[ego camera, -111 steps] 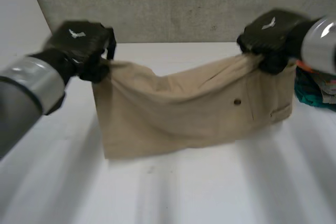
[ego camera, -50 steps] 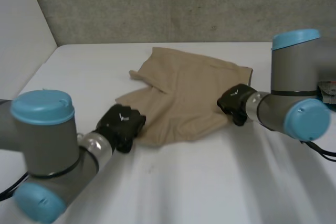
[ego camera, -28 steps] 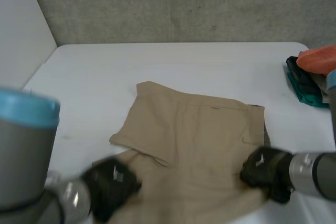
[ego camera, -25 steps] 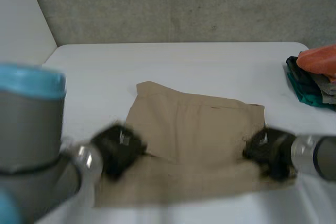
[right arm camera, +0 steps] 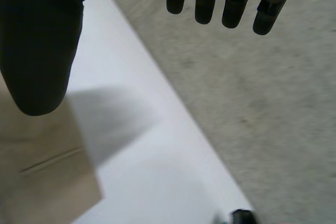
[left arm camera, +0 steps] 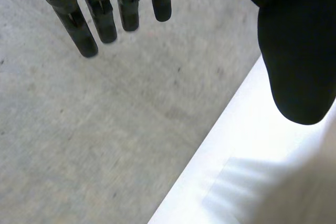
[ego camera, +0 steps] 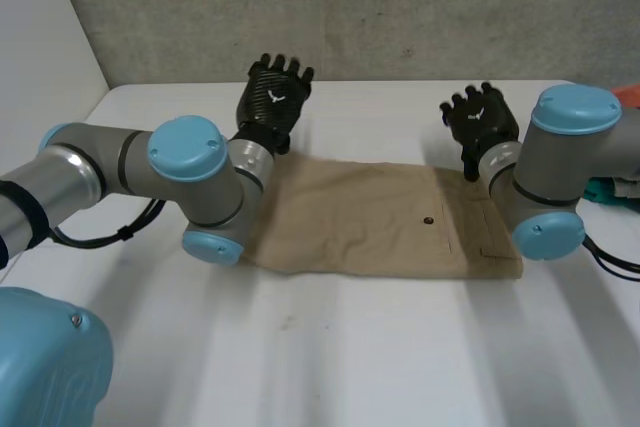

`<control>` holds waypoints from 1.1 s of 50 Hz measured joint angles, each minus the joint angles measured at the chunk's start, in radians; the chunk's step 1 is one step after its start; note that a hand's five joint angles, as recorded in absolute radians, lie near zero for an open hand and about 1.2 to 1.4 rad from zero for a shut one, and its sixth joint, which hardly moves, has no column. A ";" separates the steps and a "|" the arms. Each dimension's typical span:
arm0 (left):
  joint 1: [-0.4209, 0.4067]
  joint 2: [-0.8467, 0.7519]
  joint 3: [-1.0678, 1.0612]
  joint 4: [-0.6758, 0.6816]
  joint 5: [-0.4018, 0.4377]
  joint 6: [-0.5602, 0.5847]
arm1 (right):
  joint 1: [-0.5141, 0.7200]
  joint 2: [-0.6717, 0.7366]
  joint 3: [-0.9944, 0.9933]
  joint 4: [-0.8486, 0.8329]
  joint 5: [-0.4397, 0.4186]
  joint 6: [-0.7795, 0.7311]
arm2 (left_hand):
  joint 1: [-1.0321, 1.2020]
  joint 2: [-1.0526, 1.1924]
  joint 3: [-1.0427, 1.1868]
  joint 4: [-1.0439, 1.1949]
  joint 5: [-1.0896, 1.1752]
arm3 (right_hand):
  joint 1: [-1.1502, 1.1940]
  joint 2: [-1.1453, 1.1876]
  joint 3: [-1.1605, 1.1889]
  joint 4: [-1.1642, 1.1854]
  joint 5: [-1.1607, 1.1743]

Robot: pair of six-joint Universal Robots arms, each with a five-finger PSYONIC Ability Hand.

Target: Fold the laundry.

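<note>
And there the beige cloth shorts (ego camera: pixel 370 232) lie flat on the white table (ego camera: pixel 350 357), folded into a long band running across between the two arms, with a small dark button (ego camera: pixel 428 219) showing toward the right end. Both hands are off the cloth now! The left hand (ego camera: pixel 275 97) hangs above the far edge at the band's left end, and its own wrist view shows the fingers (left arm camera: pixel 79 24) straight and spread, thumb wide, holding nothing, with the grey concrete wall (ego camera: pixel 400 7) beyond them. The right hand (ego camera: pixel 481 122) hovers over the far edge near the right end, fingers (right arm camera: pixel 231 1) likewise straight and apart, thumb out, empty, with a corner of the shorts (right arm camera: pixel 42 182) below its palm. Off at the table's right edge sits a heap of teal and orange clothes (ego camera: pixel 610 193).
</note>
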 measured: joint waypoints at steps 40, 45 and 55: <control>-0.057 0.562 -0.692 0.058 0.019 -0.244 | -0.204 -0.366 0.609 0.066 -0.077 0.095 | 0.000 -0.033 -0.029 -0.028 -0.019 | 0.847 0.951 0.957 0.979 0.902; -0.054 0.602 -0.716 0.058 0.019 -0.244 | -0.245 -0.467 0.638 0.034 -0.029 -0.153 | 0.000 -0.033 -0.029 -0.028 -0.019 | 0.875 0.951 0.957 0.979 0.927; -0.049 0.638 -0.756 0.057 0.014 -0.245 | 0.063 -0.464 0.629 -0.151 -0.189 -0.337 | 0.000 -0.033 -0.029 -0.028 -0.019 | 0.876 0.951 0.974 0.982 0.941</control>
